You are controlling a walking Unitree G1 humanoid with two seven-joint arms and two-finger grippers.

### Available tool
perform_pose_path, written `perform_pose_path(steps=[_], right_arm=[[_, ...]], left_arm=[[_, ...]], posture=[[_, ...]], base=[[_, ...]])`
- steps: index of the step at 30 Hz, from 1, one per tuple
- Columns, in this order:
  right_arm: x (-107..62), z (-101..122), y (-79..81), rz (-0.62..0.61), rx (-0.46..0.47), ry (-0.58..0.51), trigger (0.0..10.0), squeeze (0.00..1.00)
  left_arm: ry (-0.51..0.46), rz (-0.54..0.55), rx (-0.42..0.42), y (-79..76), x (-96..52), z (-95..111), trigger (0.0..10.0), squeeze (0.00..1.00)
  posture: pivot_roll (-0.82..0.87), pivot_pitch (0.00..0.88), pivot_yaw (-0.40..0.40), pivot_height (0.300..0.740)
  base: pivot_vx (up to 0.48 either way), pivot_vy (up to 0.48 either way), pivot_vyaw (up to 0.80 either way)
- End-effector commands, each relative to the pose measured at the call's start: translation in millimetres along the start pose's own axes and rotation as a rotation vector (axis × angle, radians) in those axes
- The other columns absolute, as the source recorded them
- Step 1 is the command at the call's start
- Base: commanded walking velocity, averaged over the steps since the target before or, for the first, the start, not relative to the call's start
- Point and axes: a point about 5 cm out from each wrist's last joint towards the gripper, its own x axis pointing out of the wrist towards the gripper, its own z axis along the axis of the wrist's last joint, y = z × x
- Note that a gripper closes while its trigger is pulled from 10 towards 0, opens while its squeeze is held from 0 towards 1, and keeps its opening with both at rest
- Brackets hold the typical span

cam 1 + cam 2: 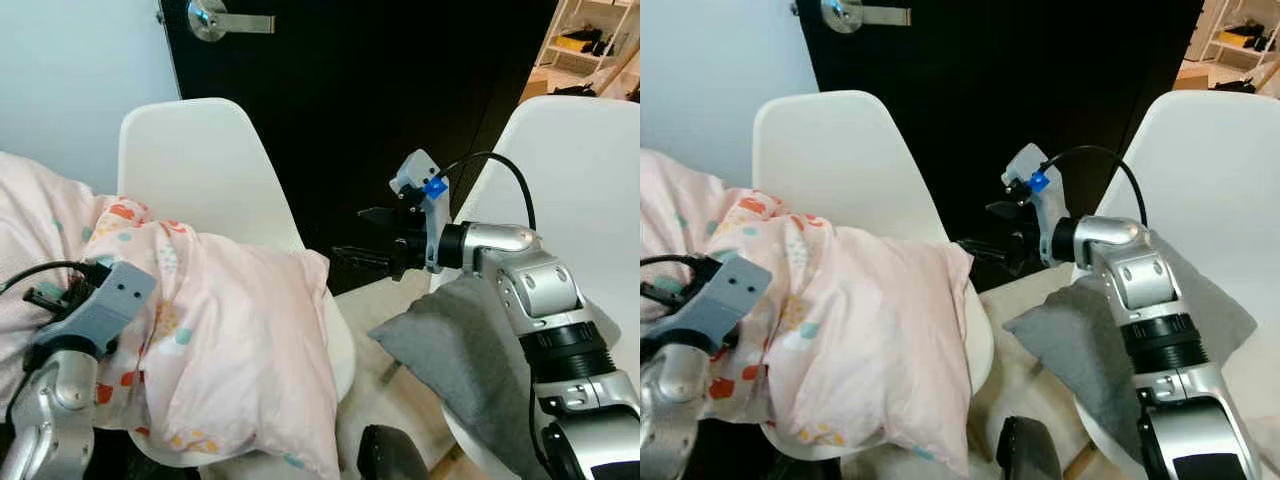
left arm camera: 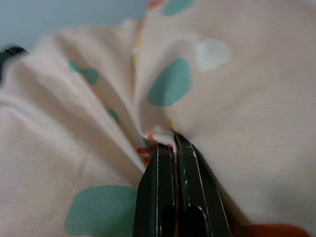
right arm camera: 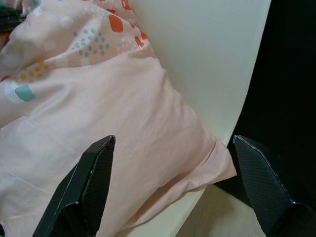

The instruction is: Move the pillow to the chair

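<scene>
A pale pink pillow (image 1: 240, 340) with teal and orange spots lies on the seat of the left white chair (image 1: 205, 165), one corner drooping over the seat's front edge. My left gripper (image 2: 170, 148) is shut on a fold of the pillow's cover near its left end. The left arm (image 1: 85, 320) is moving at the pillow's left side. My right gripper (image 1: 362, 235) stands open just off the pillow's right corner (image 3: 217, 165), between the two chairs, with nothing between its fingers (image 3: 86, 187).
A second white chair (image 1: 570, 170) on the right holds a grey cushion (image 1: 460, 355). Behind both chairs is a black door (image 1: 380, 90) with a silver handle (image 1: 225, 20). Pink bedding (image 1: 35, 215) lies at the far left. A dark object (image 1: 385, 455) sits on the light floor between the chairs.
</scene>
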Motion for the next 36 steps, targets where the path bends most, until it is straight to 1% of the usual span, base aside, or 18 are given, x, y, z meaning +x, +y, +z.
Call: perform_pose_path(steps=[1, 8, 12, 15, 19, 20, 21, 22, 23, 24, 27, 28, 29, 30, 31, 34, 35, 36], right_arm=[[4.0, -5, 4.1, 0.026, -0.005, 0.020, 10.0, 0.00], [-0.6, -8, 13.9, 0.121, -0.003, 0.038, 10.0, 0.00], [-6.7, -17, 36.3, 0.286, -0.028, 0.099, 10.0, 0.00], [0.6, -26, 45.4, 0.311, -0.043, 0.151, 10.0, 0.00], [4.4, -27, 47.0, 0.305, -0.051, 0.162, 10.0, 0.00], [6.9, -27, 46.9, 0.297, -0.051, 0.163, 10.0, 0.00], [10.0, -27, 46.4, 0.284, -0.050, 0.163, 10.0, 0.00], [14.4, -27, 44.6, 0.257, -0.048, 0.161, 10.0, 0.00], [14.4, -27, 44.6, 0.257, -0.048, 0.161, 10.0, 0.00], [14.9, -26, 43.2, 0.246, -0.047, 0.158, 10.0, 0.00], [14.6, -26, 42.7, 0.244, -0.046, 0.157, 10.0, 0.00], [14.1, -25, 42.0, 0.239, -0.044, 0.156, 10.0, 0.00], [14.1, -25, 42.0, 0.239, -0.044, 0.156, 10.0, 0.00], [13.1, -24, 42.2, 0.239, -0.040, 0.156, 10.0, 0.00], [13.1, -24, 42.2, 0.239, -0.040, 0.156, 10.0, 0.00], [12.5, -23, 41.9, 0.237, -0.035, 0.156, 10.0, 0.00], [12.5, -23, 41.9, 0.237, -0.035, 0.156, 10.0, 0.00], [12.3, -23, 39.7, 0.223, -0.031, 0.157, 10.0, 0.00]], left_arm=[[0.082, -0.056, -0.043, -15.6, -0.1, -18, 10.0, 0.00], [0.098, -0.021, -0.134, -20.0, 10.5, -23, 10.0, 0.00], [0.027, 0.014, -0.253, -14.7, 23.7, -7, 10.0, 0.00], [-0.052, 0.023, -0.304, -13.1, 32.2, 9, 10.0, 0.00], [-0.071, 0.022, -0.333, -13.6, 33.7, 12, 10.0, 0.00], [-0.078, 0.022, -0.387, -14.0, 35.3, 14, 10.0, 0.00], [-0.086, 0.016, -0.498, -13.6, 37.4, 18, 10.0, 0.00], [-0.111, -0.014, -0.728, -12.7, 40.6, 30, 10.0, 0.00], [-0.111, -0.014, -0.728, -12.7, 40.6, 30, 10.0, 0.00], [-0.174, -0.043, -0.844, -10.0, 40.7, 46, 10.0, 0.00], [-0.206, -0.054, -0.865, -8.6, 40.1, 54, 10.0, 0.00], [-0.297, -0.100, -0.930, -6.5, 36.8, 78, 10.0, 0.00], [-0.297, -0.100, -0.930, -6.5, 36.8, 78, 10.0, 0.00], [-0.468, -0.191, -1.091, 1.0, 26.7, 123, 10.0, 0.00], [-0.468, -0.191, -1.091, 1.0, 26.7, 123, 10.0, 0.00], [-0.580, -0.269, -1.233, 8.3, 17.1, 151, 10.0, 0.00], [-0.580, -0.269, -1.233, 8.3, 17.1, 151, 10.0, 0.00], [-0.730, -0.441, -1.447, 16.7, -3.3, 187, 10.0, 0.00]], posture=[[-0.01, 0.000, -0.067, 0.474], [-0.03, 0.000, -0.068, 0.474], [-0.04, 0.000, -0.070, 0.474], [-0.04, 0.000, -0.071, 0.474], [-0.04, 0.000, -0.070, 0.474], [-0.04, 0.000, -0.072, 0.474], [-0.04, 0.000, -0.073, 0.474], [-0.04, 0.000, -0.075, 0.474], [-0.04, 0.000, -0.075, 0.474], [-0.04, 0.000, -0.076, 0.474], [-0.04, 0.000, -0.076, 0.474], [-0.05, 0.000, -0.078, 0.474], [-0.05, 0.000, -0.078, 0.474], [-0.05, 0.000, -0.078, 0.474], [-0.05, 0.000, -0.078, 0.474], [-0.04, 0.000, -0.079, 0.474], [-0.04, 0.000, -0.079, 0.474], [-0.04, 0.000, -0.079, 0.474]], base=[[0.000, 0.000, 0.00], [0.000, 0.000, 0.00], [0.000, 0.000, 0.00], [0.000, 0.000, 0.00], [0.000, 0.000, 0.00], [0.000, 0.000, 0.00], [0.000, 0.000, 0.00], [0.000, 0.000, 0.00], [0.000, 0.000, 0.00], [0.000, 0.000, 0.00], [0.000, 0.000, 0.00], [0.000, 0.000, 0.00], [0.000, 0.000, 0.00], [0.000, 0.000, 0.00], [0.000, 0.000, 0.00], [0.000, 0.000, 0.00], [0.000, 0.000, 0.00], [0.000, 0.000, 0.00]])
